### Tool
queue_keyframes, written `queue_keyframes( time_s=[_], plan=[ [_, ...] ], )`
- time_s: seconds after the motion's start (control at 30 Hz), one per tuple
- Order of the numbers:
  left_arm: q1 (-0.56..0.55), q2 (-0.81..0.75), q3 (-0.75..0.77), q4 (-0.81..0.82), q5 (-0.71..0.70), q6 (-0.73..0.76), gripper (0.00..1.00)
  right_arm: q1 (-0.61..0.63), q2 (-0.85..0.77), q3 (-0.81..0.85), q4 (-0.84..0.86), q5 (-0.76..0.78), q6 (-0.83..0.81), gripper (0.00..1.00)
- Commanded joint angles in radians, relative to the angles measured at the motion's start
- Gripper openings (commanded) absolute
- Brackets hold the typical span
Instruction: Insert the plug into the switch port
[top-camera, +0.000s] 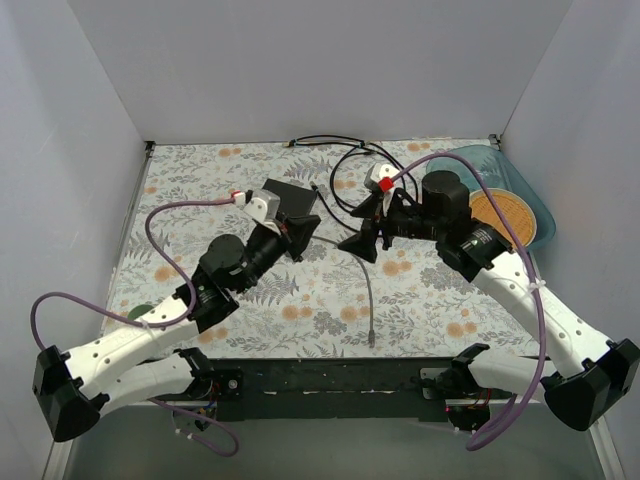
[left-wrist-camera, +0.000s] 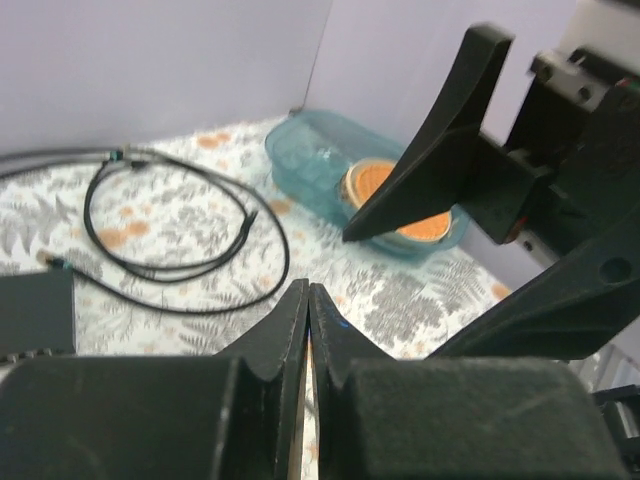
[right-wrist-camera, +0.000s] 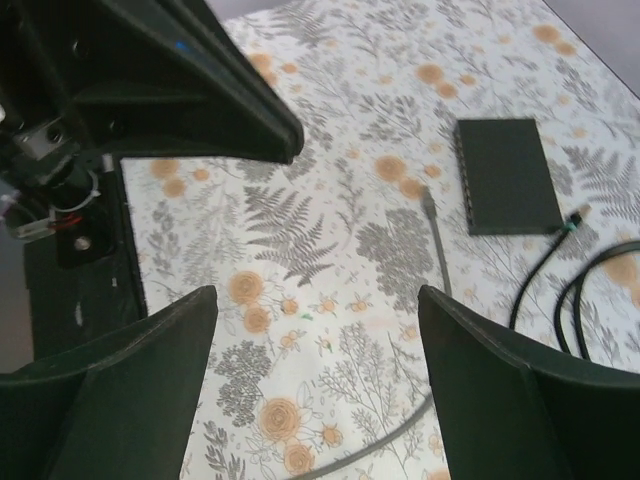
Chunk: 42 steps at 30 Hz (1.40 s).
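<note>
The switch is a flat black box lying on the floral cloth left of centre. It also shows in the right wrist view and at the left edge of the left wrist view. A grey cable lies on the cloth, and its plug rests just beside the switch's socket edge. My left gripper is shut with nothing visible between its fingers, raised well above the table. My right gripper is open and empty, hovering above the grey cable.
A black cable loops at the back, one plug end near the switch. A blue tray holding an orange disc stands at the back right. Grey walls enclose the table.
</note>
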Motion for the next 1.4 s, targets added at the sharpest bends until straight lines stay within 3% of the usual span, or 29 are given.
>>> queue_keyframes(
  time_s=[0.0, 0.07, 0.1, 0.13, 0.17, 0.27, 0.37, 0.7, 1.03, 1.37],
  plan=[
    [0.003, 0.114, 0.040, -0.152, -0.034, -0.063, 0.00, 0.003, -0.004, -0.036, -0.023, 0.260, 0.058, 0.87],
    [0.002, 0.172, 0.065, -0.191, 0.007, -0.102, 0.08, 0.000, -0.021, -0.068, -0.029, 0.413, 0.099, 0.88],
    [0.000, 0.229, 0.071, -0.217, 0.030, -0.118, 0.18, 0.000, -0.027, -0.077, -0.032, 0.462, 0.117, 0.87],
    [0.000, 0.255, 0.078, -0.226, 0.056, -0.132, 0.55, -0.003, -0.036, -0.094, -0.034, 0.553, 0.124, 0.88],
    [-0.005, 0.280, 0.097, -0.237, 0.111, -0.146, 0.69, -0.005, -0.038, -0.099, -0.043, 0.591, 0.156, 0.88],
    [-0.026, 0.378, 0.129, -0.284, 0.133, -0.208, 0.86, -0.029, -0.038, -0.117, -0.069, 0.736, 0.226, 0.88],
    [-0.063, 0.439, 0.149, -0.328, 0.111, -0.270, 0.91, -0.080, -0.035, -0.132, -0.082, 0.797, 0.285, 0.88],
    [-0.236, 0.696, 0.379, -0.606, -0.001, -0.370, 0.87, -0.325, 0.009, -0.189, -0.098, 0.684, 0.365, 0.87],
    [-0.360, 0.821, 0.447, -0.689, -0.007, -0.456, 0.76, -0.361, 0.011, -0.201, -0.097, 0.641, 0.349, 0.88],
    [-0.413, 0.883, 0.444, -0.712, -0.024, -0.476, 0.52, -0.375, -0.003, -0.204, -0.105, 0.626, 0.335, 0.88]
  ],
)
